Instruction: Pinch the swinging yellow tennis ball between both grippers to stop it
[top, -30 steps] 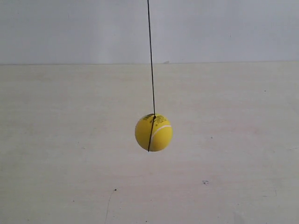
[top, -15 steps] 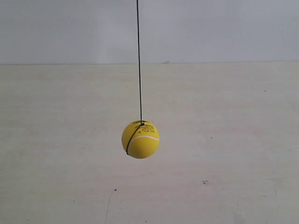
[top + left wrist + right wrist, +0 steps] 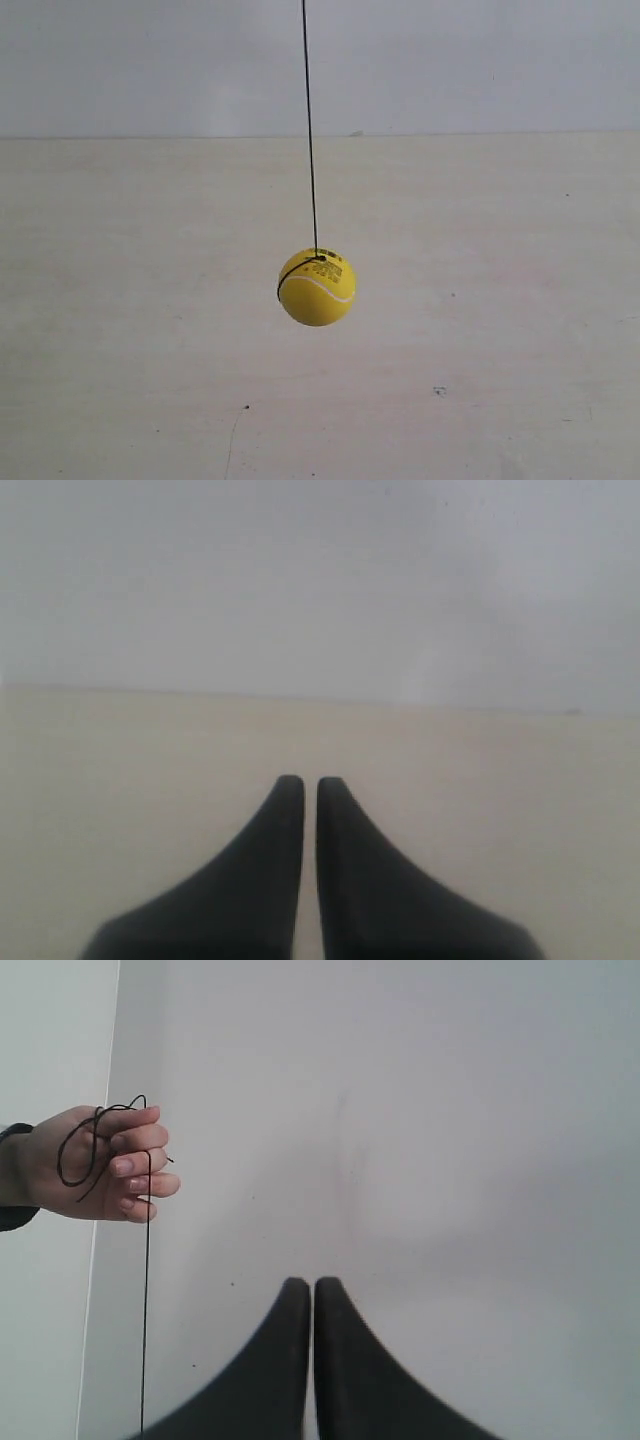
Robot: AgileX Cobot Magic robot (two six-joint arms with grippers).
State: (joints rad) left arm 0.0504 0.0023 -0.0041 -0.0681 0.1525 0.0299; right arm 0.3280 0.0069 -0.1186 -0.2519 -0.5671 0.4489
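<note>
The yellow tennis ball [image 3: 317,287] hangs in mid-air on a thin black string [image 3: 309,120] above the pale table, near the middle of the exterior view. Neither arm shows in that view. In the left wrist view my left gripper [image 3: 303,782] is shut with nothing between its black jaws, and no ball shows there. In the right wrist view my right gripper [image 3: 305,1284] is shut and empty too. The string [image 3: 146,1290] runs down beside it from a person's hand [image 3: 95,1163]; the ball is out of that view.
The pale wooden table [image 3: 480,330] stretches under the ball, with a grey-white wall [image 3: 480,60] behind. A person's hand holds coiled string against the white wall [image 3: 400,1110] in the right wrist view.
The ball swung to the exterior view's left and lower, then back to the right and a little up. It has also turned on its string.
</note>
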